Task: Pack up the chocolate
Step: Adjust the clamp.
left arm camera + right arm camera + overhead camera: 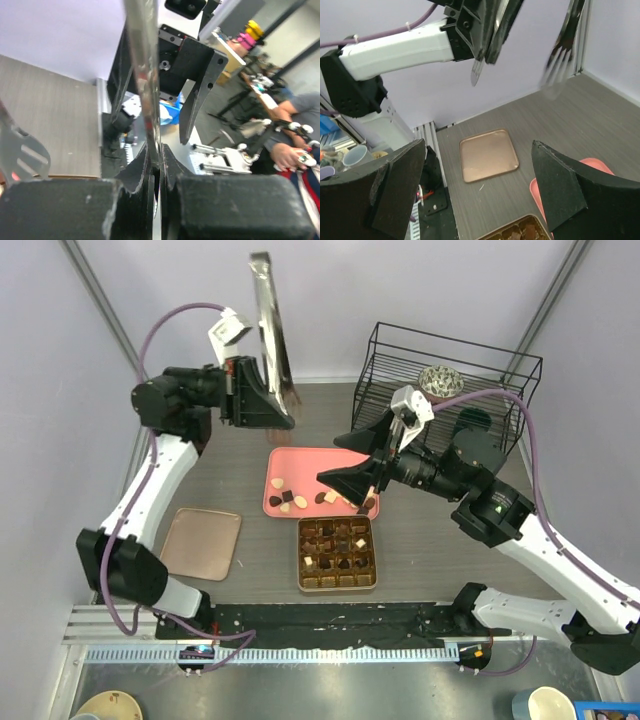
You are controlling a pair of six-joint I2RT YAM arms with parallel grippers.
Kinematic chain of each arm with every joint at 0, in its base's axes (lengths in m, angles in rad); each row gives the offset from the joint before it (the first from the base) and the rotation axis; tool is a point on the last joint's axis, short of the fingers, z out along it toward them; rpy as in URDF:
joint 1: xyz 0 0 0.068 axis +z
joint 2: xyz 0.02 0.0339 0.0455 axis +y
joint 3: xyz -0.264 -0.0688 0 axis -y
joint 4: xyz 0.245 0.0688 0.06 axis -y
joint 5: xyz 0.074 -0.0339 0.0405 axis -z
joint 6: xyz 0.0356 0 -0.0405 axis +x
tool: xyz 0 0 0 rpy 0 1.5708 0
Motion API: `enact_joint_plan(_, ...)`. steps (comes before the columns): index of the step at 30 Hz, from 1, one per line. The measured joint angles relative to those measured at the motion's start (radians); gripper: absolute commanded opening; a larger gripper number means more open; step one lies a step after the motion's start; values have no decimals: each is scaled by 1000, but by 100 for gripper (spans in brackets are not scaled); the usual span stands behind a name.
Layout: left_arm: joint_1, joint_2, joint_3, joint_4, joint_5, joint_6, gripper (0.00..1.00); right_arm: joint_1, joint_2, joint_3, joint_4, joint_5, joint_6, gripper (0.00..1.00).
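Observation:
Several pieces of chocolate (286,501) lie loose on the flat pink tray (300,460). More chocolate fills most cells of the gold-brown gridded box (338,552), whose corner shows in the right wrist view (520,231). My right gripper (328,460) hovers over the pink tray, open, with nothing between its fingers (395,185). My left gripper (252,400) is raised at the back left, shut on a pair of metal tongs (268,330) that stand upright. In the left wrist view the tongs (145,75) run up from the closed left gripper (159,150).
A flat gold-brown lid (200,542) lies left of the box, and is seen in the right wrist view (487,155). A black wire basket (500,365) with a round bowl (440,380) stands at the back right. The tongs' tips (560,45) hang above the table's back.

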Motion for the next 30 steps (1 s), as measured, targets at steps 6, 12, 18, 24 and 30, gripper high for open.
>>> enact_joint_plan(6,-52,146,45,226,30,-254,0,0,6,51,-139,-13,-36,94)
enact_joint_plan(12,-35,88,10,280,0,-294,0,-2,58,227,-282,-10,-103,98)
enact_joint_plan(18,-46,-177,-455,321,21,-251,0,-82,221,436,-402,-106,-125,100)
enact_joint_plan(24,67,-243,-655,324,27,-203,0,-157,454,578,-555,-257,-138,99)
enact_joint_plan(30,62,-270,-705,327,27,-159,0,-164,565,686,-716,-283,-166,100)
